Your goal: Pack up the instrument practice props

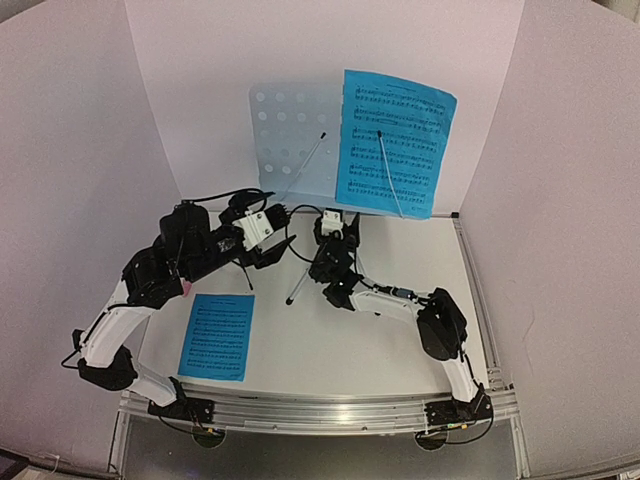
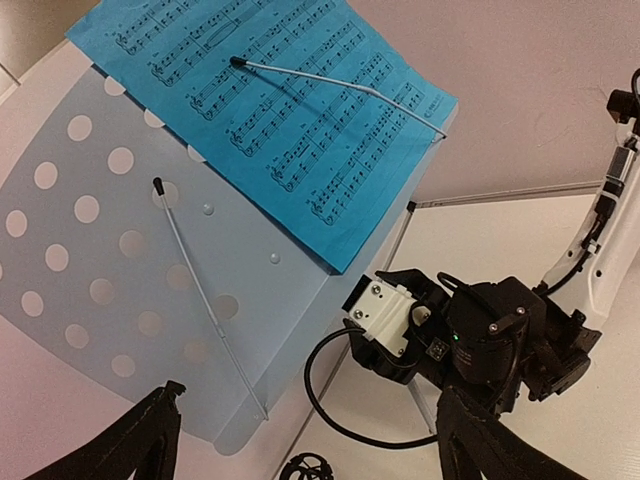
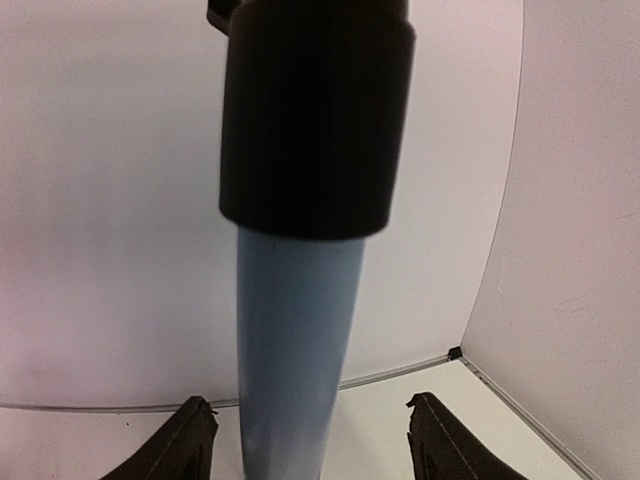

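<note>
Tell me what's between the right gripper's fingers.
The music stand's silver pole, just below its black collar, clear of both fingers; seen in the right wrist view.

The stand's desk [image 1: 290, 135] is pale and matt, smooth between its punched holes; painted metal or plastic, I cannot tell. Its wire arms [image 2: 330, 82] are thin bright metal with dull black tips. The pole [image 3: 295, 340] is a smooth satin silver tube under a matt black collar [image 3: 315, 110]. The blue sheet [image 1: 395, 140] there and the other sheet [image 1: 217, 336] near the left edge of the smooth white table [image 1: 330, 350] are matt printed paper. My right fingers [image 3: 190, 440] are matt black.
</note>
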{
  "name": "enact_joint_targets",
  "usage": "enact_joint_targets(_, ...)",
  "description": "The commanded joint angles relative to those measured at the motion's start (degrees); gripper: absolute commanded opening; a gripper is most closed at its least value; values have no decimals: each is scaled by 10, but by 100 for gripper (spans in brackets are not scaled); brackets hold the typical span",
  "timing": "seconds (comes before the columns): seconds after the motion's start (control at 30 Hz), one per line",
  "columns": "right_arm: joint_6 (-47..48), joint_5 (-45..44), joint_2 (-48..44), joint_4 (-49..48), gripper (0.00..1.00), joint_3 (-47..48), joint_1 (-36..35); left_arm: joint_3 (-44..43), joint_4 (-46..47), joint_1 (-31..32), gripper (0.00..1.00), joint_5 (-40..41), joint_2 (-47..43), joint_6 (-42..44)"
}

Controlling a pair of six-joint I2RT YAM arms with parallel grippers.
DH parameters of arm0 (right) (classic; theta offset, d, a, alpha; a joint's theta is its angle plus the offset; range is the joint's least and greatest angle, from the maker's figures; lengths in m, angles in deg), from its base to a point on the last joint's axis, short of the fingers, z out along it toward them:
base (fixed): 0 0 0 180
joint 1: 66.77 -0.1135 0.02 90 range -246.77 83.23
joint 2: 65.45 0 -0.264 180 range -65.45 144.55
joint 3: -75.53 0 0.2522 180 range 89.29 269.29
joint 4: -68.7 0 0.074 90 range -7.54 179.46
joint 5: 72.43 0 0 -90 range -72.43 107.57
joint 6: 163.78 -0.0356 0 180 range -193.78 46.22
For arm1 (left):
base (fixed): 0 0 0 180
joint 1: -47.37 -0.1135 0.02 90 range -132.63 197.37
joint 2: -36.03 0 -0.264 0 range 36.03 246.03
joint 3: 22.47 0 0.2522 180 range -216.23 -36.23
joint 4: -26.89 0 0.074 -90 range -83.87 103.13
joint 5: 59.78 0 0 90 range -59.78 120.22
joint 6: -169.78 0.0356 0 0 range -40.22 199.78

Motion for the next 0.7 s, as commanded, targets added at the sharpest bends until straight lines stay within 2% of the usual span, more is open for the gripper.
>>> enact_joint_targets(0.0,16,-1,-78,-32,71,-30,-19,-26,27,-3,88,-21,14,-10)
enact_joint_targets(0.23,27,11,-137,-33,78,-120,-54,-43,27,-4,88,-41,33,-30)
enact_joint_targets(0.4,67,42,-186,-30,79,-214,-88,-65,16,-3,88,-58,47,-82)
enact_joint_targets(0.53,82,31,-230,-18,80,-296,-111,-95,-9,-3,88,-81,67,-125)
enact_joint_targets(0.6,63,42,-252,12,80,-329,-123,-104,-13,-4,88,-90,77,-144)
enact_joint_targets(0.67,11,87,-279,140,80,-337,-140,-115,-16,-6,87,-104,88,-170)
